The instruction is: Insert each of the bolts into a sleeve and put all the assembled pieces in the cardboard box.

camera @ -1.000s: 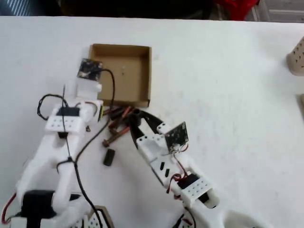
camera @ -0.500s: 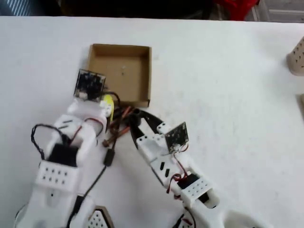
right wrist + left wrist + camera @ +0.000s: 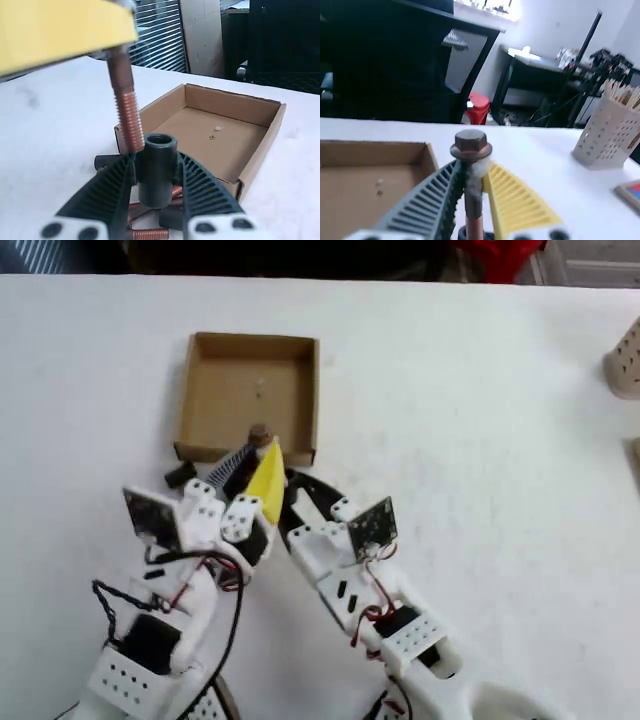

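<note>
Left hand [image 3: 471, 171] clamps copper bolt [image 3: 470, 146] just under its head, shaft pointing down. Right hand [image 3: 156, 164] grips black sleeve [image 3: 156, 186] upright. Bolt tip lies just beside the sleeve's rim, not in the bore. Cardboard box [image 3: 250, 339] stands on the table [image 3: 480, 390] just beyond both hands.

Copper-coloured hex-head bolt [image 3: 471, 145] in left end effector [image 3: 470, 167], just before near wall of open brown cardboard box [image 3: 250, 390] on white worktop [image 3: 480, 390], threaded tip beside top of black cylindrical sleeve [image 3: 156, 170] in right end effector [image 3: 155, 160], loose copper-coloured bolts [image 3: 150, 233] on worktop below.
</note>
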Robot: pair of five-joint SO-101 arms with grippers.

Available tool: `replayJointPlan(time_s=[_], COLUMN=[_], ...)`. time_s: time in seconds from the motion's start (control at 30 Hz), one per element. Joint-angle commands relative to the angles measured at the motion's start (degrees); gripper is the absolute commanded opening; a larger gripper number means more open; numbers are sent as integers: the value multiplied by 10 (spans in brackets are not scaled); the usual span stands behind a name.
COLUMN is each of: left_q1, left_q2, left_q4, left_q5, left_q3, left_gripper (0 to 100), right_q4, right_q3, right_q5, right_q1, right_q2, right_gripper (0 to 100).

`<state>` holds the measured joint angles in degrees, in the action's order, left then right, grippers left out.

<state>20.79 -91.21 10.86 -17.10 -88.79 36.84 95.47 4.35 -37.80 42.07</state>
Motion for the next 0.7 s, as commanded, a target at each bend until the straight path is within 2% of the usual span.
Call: replayJointPlan(time_s=[0.0, 0.33, 0.5, 0.67], left_q1=[7, 15, 45, 42], left_q2=[-32, -31, 25, 147], left_q4=[-99, 35, 45, -13], left_q5=[-10, -2, 79, 87], left_q3=[-17, 89, 142, 163], left_gripper=[23, 23, 22, 22], right_q4=[12, 11, -5, -4], right_q3=[4, 4, 4, 4], right_q5=[6, 6, 6, 6], right_q1=[4, 4, 2, 3], right_q2=[15, 15, 15, 15], right_gripper=[15, 15, 15, 15])
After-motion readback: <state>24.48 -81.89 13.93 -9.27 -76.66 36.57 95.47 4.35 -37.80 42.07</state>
